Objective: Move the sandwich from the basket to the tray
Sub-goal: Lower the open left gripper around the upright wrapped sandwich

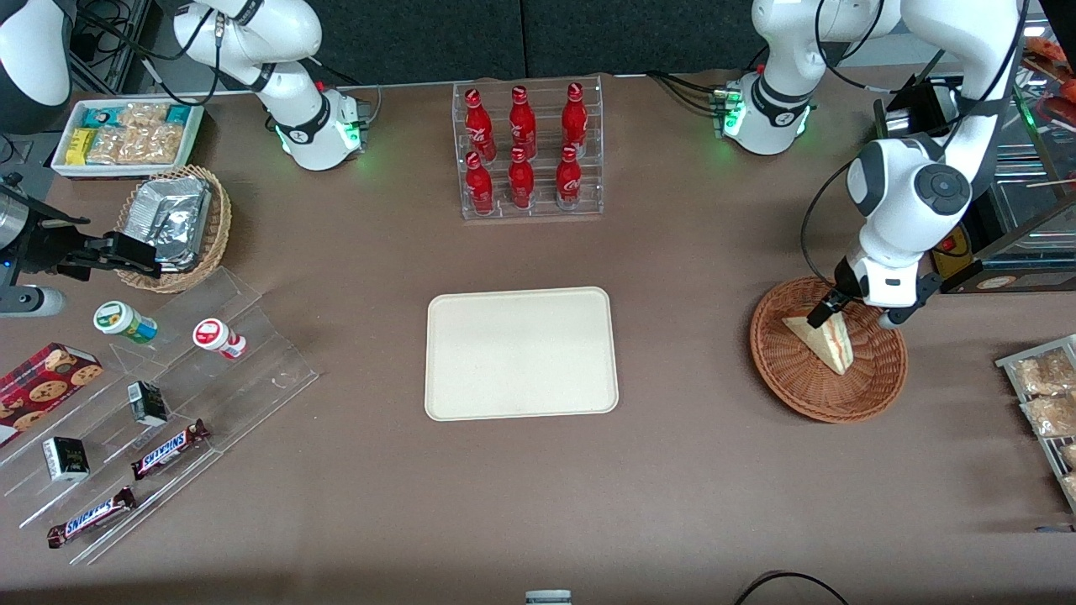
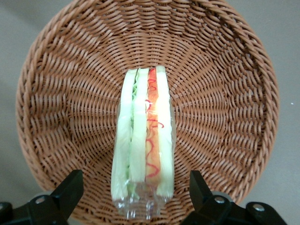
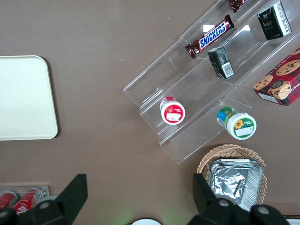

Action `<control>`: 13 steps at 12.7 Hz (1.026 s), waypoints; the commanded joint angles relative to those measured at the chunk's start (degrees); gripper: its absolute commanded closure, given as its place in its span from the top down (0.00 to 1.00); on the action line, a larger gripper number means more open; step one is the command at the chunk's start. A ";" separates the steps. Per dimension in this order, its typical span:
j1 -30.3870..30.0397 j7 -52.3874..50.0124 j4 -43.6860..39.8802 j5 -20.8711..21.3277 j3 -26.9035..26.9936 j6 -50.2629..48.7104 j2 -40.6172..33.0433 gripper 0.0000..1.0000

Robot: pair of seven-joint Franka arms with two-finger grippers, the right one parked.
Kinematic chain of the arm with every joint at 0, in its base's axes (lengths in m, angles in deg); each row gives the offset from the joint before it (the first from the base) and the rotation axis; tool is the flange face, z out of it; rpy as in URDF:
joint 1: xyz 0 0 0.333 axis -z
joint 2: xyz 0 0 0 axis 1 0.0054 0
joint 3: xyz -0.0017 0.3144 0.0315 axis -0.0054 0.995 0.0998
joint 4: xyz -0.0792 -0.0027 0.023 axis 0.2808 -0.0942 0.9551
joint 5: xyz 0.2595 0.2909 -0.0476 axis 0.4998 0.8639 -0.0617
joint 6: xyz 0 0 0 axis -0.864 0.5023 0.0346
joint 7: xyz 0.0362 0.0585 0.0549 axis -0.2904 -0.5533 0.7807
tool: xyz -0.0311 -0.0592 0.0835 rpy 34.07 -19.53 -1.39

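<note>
While the front view shows the gripper [image 1: 822,313] low over the sandwich [image 1: 824,343] in the basket [image 1: 828,395], contact seems unmade. At the wrist, spread fingers [image 2: 70,188] straddle it; closing squarely, gently, should suit the tray [image 1: 521,353].

Wrapped sandwich [image 2: 145,140] on edge in basket [image 2: 225,93]; tray [image 1: 521,353] bare.

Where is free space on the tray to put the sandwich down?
The whole tray is bare within its rim. The gripper, open, straddles the sandwich in the basket. It is crowded near the bottle rack.
</note>
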 commanded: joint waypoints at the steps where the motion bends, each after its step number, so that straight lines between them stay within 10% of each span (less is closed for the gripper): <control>1: -0.15 -2.35 0.29 1.03 -0.30 3.94 2.31 1.00; 3: -0.06 -2.54 0.20 0.95 -0.30 4.48 2.93 0.93; 5: 0.12 -4.28 0.11 1.03 -0.30 4.48 2.85 0.44; 8: 0.29 -4.47 -0.24 1.03 -0.39 3.61 1.27 0.03; 13: 1.00 -4.03 -3.66 1.12 -2.40 -9.38 -5.57 0.00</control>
